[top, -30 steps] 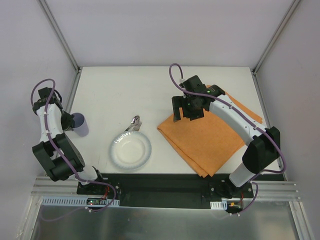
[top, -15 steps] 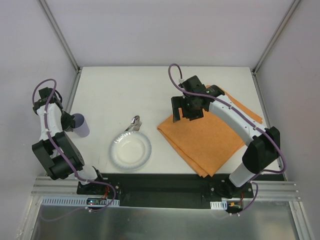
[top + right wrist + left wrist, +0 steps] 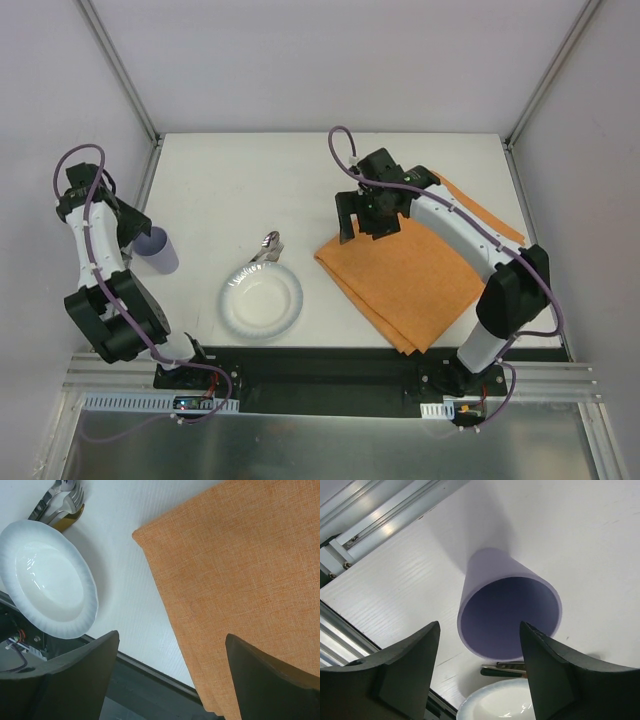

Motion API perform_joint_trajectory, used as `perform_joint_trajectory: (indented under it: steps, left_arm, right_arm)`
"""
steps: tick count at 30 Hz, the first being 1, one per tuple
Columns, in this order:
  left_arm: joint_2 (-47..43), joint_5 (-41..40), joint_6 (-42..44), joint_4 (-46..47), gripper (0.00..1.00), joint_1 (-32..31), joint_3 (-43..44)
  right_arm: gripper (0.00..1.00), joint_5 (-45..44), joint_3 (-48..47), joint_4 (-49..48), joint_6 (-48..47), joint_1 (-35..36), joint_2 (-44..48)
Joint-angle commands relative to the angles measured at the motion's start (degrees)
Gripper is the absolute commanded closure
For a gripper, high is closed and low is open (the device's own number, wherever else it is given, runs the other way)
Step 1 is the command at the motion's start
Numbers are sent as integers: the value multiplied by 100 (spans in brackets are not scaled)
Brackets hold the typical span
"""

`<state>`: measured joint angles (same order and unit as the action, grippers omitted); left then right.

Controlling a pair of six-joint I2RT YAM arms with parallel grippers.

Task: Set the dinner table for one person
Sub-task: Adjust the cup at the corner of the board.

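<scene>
A lilac cup (image 3: 158, 250) stands upright at the left side of the dinner table (image 3: 240, 175). My left gripper (image 3: 133, 222) is open just behind it. In the left wrist view the cup (image 3: 510, 610) sits free beyond the spread fingertips (image 3: 431, 635), touching neither. A white plate (image 3: 261, 300) lies near the front edge, with stacked cutlery (image 3: 269, 246) at its far rim. An orange placemat (image 3: 420, 270) lies to the right. My right gripper (image 3: 360, 222) hovers open over the placemat's left corner (image 3: 145, 532), with nothing between its fingers.
Aluminium frame rails (image 3: 370, 515) run along the table's left edge close to the cup. White enclosure walls stand on three sides. The black base bar (image 3: 330, 365) lies along the near edge, just below the plate (image 3: 50, 585) and placemat.
My left gripper has opened, let go of the cup and risen slightly. The cup stays standing where it was. The right gripper has drifted slightly left.
</scene>
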<state>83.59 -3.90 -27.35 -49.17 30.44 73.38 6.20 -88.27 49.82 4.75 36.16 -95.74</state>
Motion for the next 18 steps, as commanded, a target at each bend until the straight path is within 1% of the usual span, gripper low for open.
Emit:
perform_joint_trajectory:
  steps: [1,2,3,6,8,10,11,12,14,15,18]
  left_arm:
    - [-544,660,-68,-181,34,6,404]
    - [-615,793,-103,-164,34,-2,448]
    - [-686,968,-173,-129,34,-3,492]
    - [-958,1593,-314,108,33,-134,493]
    - [-1125,1821,-367,206,33,-309,466]
    - [-1248,1805,-385,206,34,-713,405]
    - [-1301,1770,-393,267,34,-880,265]
    - [-1432,1709,-437,302,34,-1247,168]
    - [-1556,1691,-577,451,33,-1539,-147]
    - [-1670,1682,-639,469,33,-1793,-253]
    - [-1837,1665,-780,478,34,-2050,-623]
  right_arm:
    - [9,662,-279,46,-352,49,-111]
    - [8,838,-235,-33,-344,49,-129]
    - [7,1240,-174,-121,-352,58,-163]
    - [7,2058,64,-499,-326,58,-286]
    - [7,2184,239,-771,-317,119,-401]
    - [7,2219,362,-1069,-361,180,-497]
    - [7,2211,485,-1193,-361,250,-541]
    - [8,2176,556,-1290,-370,294,-577]
    - [8,2149,705,-1554,-344,408,-734]
    - [9,2123,741,-1685,-335,461,-787]
    - [9,2079,890,-1958,-273,672,-998]
